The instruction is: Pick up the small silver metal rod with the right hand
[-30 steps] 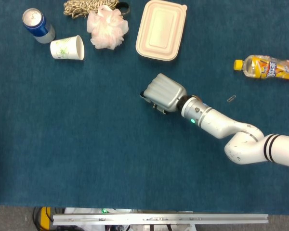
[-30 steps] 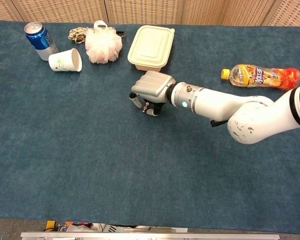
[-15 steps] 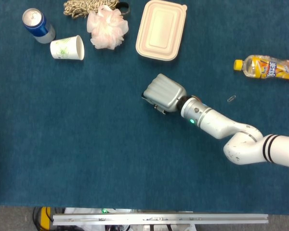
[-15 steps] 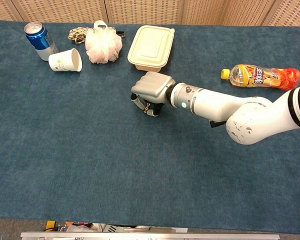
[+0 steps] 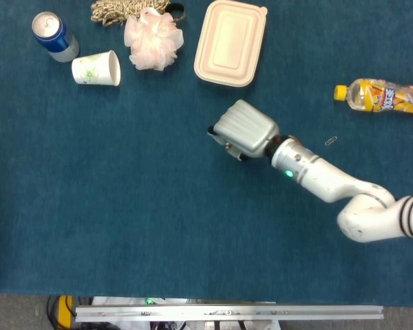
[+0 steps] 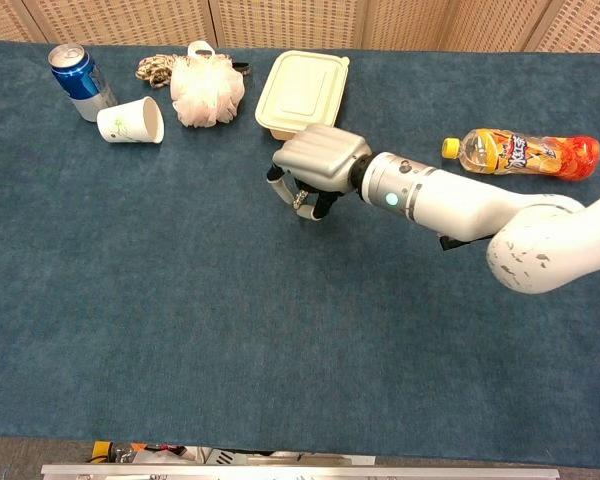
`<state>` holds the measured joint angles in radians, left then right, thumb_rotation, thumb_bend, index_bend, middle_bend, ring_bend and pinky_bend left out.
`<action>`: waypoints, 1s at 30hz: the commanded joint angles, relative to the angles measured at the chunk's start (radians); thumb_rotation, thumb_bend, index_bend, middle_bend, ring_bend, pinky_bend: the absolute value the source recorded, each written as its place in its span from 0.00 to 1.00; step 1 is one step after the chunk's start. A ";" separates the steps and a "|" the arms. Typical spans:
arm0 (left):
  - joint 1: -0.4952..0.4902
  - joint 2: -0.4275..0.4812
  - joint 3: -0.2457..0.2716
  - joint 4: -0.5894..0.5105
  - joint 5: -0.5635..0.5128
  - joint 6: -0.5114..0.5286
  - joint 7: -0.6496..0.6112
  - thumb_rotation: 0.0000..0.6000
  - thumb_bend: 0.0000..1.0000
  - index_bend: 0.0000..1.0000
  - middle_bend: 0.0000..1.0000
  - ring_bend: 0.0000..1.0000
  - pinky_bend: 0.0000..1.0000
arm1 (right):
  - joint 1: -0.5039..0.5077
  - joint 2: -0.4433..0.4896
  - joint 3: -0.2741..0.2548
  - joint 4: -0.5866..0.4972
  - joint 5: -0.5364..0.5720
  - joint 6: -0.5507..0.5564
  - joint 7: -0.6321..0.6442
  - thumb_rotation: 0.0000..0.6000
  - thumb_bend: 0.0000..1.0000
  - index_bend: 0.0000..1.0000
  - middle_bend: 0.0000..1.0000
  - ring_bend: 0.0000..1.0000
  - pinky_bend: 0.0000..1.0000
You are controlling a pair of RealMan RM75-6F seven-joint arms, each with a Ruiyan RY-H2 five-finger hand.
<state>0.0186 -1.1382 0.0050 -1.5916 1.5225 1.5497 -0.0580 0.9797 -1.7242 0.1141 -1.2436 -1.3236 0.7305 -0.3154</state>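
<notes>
Risen and shifted toward 2 o'clock since a second ago, the right hand [image 5: 244, 130] hangs above the blue cloth [image 5: 124, 206].

Head view: its fingers are curled under the palm. Whether they clamp the small silver metal rod cannot be told, as the hand's back hides them. A tiny silver piece [image 5: 330, 141] lies on the cloth at 3 o'clock, apart from the forearm. The lunch box [image 5: 230, 42] sits near at 12 o'clock and the orange bottle [image 5: 385, 96] at 2 o'clock by the right edge. Wide bare cloth runs from 6 to 9 o'clock, down to the front rail [image 5: 227, 313].

Chest view: the right hand [image 6: 315, 165] shows its fingers [image 6: 278, 182] drawn together around a pale glint, too small to name. The lunch box [image 6: 302, 95] is just beyond it, and the cloth [image 6: 180, 320] is open at 7 o'clock.
</notes>
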 commanded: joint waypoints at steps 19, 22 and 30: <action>-0.023 -0.002 0.013 -0.032 0.029 -0.033 0.041 1.00 0.32 0.06 0.11 0.09 0.06 | -0.287 0.397 -0.109 -0.383 -0.041 0.287 0.060 1.00 0.51 0.73 1.00 1.00 1.00; -0.026 -0.004 0.016 -0.038 0.034 -0.039 0.051 1.00 0.32 0.06 0.11 0.09 0.06 | -0.312 0.415 -0.124 -0.381 -0.039 0.293 0.071 1.00 0.51 0.73 1.00 1.00 1.00; -0.030 -0.006 0.022 -0.052 0.039 -0.046 0.069 1.00 0.32 0.06 0.11 0.09 0.06 | -0.356 0.413 -0.142 -0.335 -0.030 0.282 0.112 1.00 0.51 0.73 1.00 1.00 1.00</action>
<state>-0.0110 -1.1444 0.0271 -1.6430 1.5611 1.5038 0.0110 0.6287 -1.3081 -0.0266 -1.5853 -1.3557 1.0158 -0.2100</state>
